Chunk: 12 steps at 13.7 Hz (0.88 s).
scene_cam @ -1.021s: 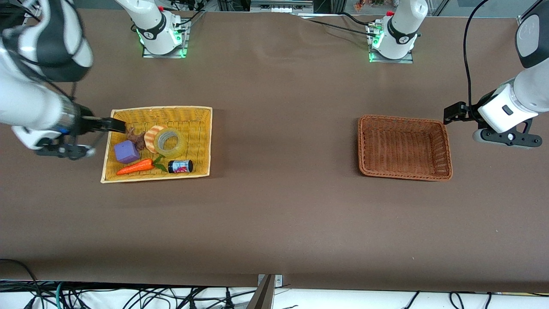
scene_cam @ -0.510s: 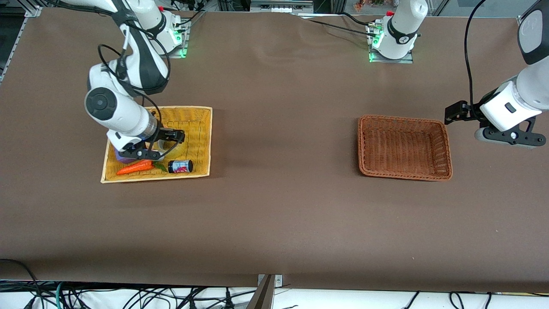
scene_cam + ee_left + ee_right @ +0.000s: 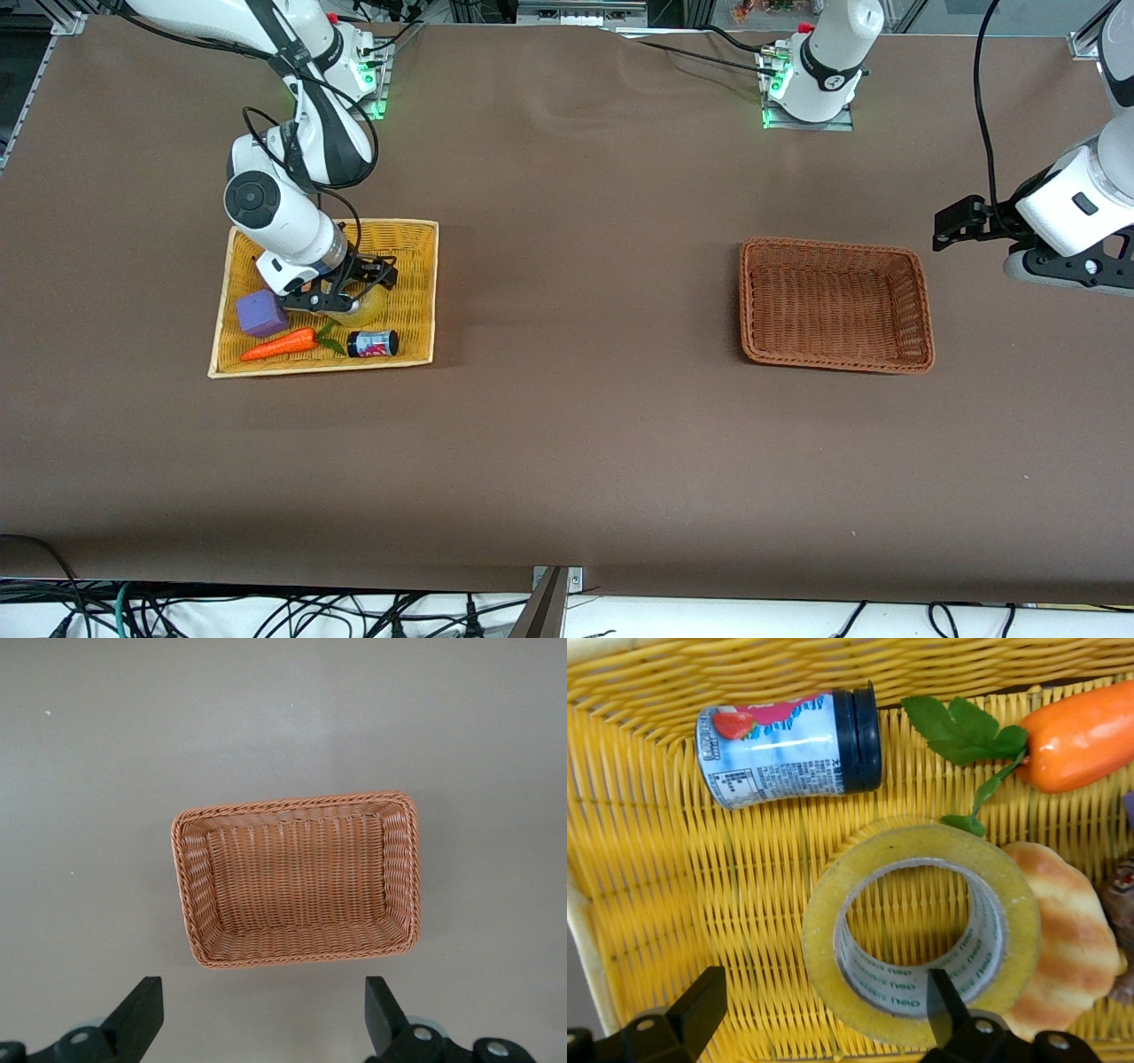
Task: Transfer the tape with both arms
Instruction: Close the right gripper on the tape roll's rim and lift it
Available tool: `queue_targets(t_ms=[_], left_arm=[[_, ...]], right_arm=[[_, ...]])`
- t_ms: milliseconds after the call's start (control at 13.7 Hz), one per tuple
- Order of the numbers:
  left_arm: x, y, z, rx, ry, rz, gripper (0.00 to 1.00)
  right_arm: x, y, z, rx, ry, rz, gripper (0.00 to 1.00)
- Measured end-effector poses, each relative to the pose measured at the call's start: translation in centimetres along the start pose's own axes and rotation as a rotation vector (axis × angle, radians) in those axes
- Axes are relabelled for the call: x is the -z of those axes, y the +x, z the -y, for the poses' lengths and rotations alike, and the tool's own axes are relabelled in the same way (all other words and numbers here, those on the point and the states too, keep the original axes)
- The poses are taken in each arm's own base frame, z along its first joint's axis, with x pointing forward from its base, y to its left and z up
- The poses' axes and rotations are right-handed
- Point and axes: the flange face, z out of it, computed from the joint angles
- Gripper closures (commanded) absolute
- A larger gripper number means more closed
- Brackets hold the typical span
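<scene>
The tape [image 3: 822, 939], a pale-yellow ring, lies flat in the yellow basket [image 3: 416, 223]. In the front view only its edge [image 3: 372, 304] shows under my right gripper [image 3: 376, 276]. My right gripper [image 3: 824, 1014] is open and low over the tape. One finger [image 3: 946, 1005] is at the ring's hole and the other finger [image 3: 700, 1001] is outside the ring. My left gripper [image 3: 957, 221] is open and empty over the table beside the brown basket [image 3: 833, 244], toward the left arm's end. It also shows in the left wrist view [image 3: 263, 1019].
The yellow basket also holds a purple cube [image 3: 260, 314], a toy carrot [image 3: 279, 345], a small jar [image 3: 373, 343] and a striped croissant toy [image 3: 1067, 939] touching the tape. The brown basket [image 3: 292, 804] holds nothing.
My right arm swung in from outside the yellow basket and came down over the tape. My left gripper drifted a little toward the left arm's end of the table.
</scene>
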Motion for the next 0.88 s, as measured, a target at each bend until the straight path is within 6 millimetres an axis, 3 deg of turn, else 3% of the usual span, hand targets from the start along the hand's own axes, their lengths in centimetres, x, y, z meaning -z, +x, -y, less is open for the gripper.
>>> queue_targets(t_ms=[219, 292, 438, 510, 583, 875], left_arm=[[0.0, 0.0, 0.1, 0.002, 0.000, 0.002, 0.00], [0.0, 0.0, 0.2, 0.002, 0.000, 0.002, 0.00], [-0.1, 0.0, 0.2, 0.002, 0.000, 0.002, 0.00], [-0.1, 0.0, 0.2, 0.001, 0.000, 0.002, 0.00], [-0.1, 0.0, 0.2, 0.001, 0.000, 0.002, 0.00], [-0.1, 0.0, 0.2, 0.001, 0.000, 0.002, 0.00]], right_arm=[[-1.9, 0.0, -0.1, -0.002, 0.013, -0.014, 0.01], [-2.6, -0.1, -0.1, -0.003, 0.017, -0.018, 0.14], [-3.9, -0.5, -0.3, -0.005, 0.024, -0.025, 0.73], [-4.2, -0.6, -0.3, -0.005, 0.025, -0.026, 0.94], [-4.3, -0.7, -0.2, -0.003, 0.026, -0.026, 1.00], [-3.8, -0.7, 0.5, 0.017, 0.029, -0.040, 1.00]])
